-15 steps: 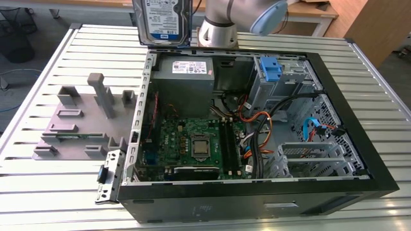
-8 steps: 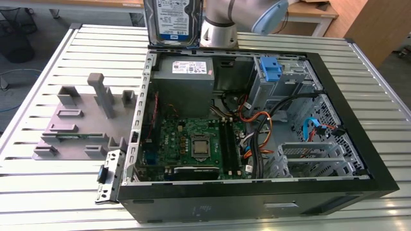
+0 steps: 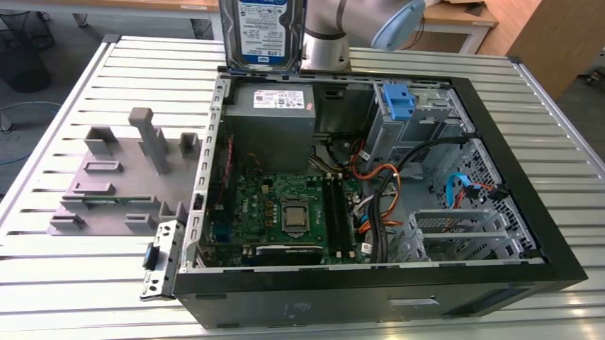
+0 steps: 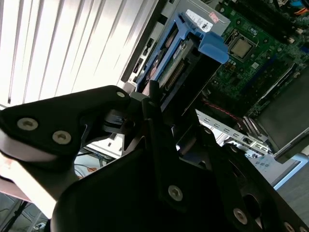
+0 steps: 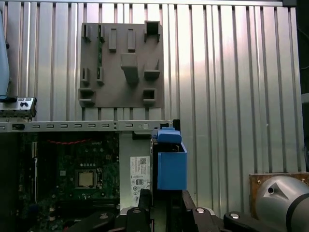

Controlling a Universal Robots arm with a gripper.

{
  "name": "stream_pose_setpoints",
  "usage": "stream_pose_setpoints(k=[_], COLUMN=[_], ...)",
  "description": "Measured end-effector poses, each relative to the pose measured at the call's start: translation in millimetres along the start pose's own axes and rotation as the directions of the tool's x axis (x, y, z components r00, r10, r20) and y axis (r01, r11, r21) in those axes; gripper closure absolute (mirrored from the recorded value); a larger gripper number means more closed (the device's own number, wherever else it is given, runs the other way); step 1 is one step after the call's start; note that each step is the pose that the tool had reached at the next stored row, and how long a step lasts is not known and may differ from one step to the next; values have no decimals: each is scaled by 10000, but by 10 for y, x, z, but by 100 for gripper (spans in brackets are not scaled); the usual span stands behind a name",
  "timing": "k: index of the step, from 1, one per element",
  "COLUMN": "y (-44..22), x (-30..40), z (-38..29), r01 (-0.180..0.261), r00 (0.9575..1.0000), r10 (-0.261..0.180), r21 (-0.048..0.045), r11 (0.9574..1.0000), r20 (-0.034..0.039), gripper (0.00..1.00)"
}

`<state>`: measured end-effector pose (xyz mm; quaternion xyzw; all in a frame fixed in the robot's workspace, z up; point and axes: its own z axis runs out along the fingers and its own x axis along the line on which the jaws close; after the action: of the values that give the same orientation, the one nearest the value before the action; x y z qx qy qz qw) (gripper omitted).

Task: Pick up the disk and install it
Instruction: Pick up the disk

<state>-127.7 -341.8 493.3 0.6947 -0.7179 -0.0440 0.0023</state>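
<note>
Blue plastic frames the disk [image 3: 262, 32], which the exterior view shows upright, label toward the camera, above the far rim of the open computer case [image 3: 378, 297]. It is clear of the slatted metal table [image 3: 123, 78] and of the grey holder [image 3: 104, 191] that lies on the table on the exterior view's left of the case.

**Task progress**
- Pick-up: judged done. The disk rests on no surface and hangs from the gripper [image 5: 166, 205] at the end of the arm [image 3: 331, 35].
- Installation: not yet done. The disk is outside the case, above the end that holds the power supply [image 3: 274, 106]. The drive cage [image 3: 416, 120], toward the exterior view's right, carries a bare blue bracket [image 3: 399, 99] and no drive. The motherboard [image 3: 283, 212] lies on the case floor, well apart from the disk.

**Disk and fingers**
- In both wrist views the disk runs straight out from between the dark fingers [image 4: 155, 111], which are pressed against its two broad faces and pinch its near end.
- The caddy's blue tab [image 4: 212, 48] sits at the far end, away from the fingers.
- In the first wrist view the disk appears edge-on, over the case wall beside the power supply.
</note>
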Motion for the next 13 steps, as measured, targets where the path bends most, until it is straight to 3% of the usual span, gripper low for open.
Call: stream_pose_setpoints(k=[13], y=[-383], x=[53], z=[20], r01=[-1], r00=[10000], r10=[1], r21=[2], r11=[10000], r20=[-8], gripper=[65])
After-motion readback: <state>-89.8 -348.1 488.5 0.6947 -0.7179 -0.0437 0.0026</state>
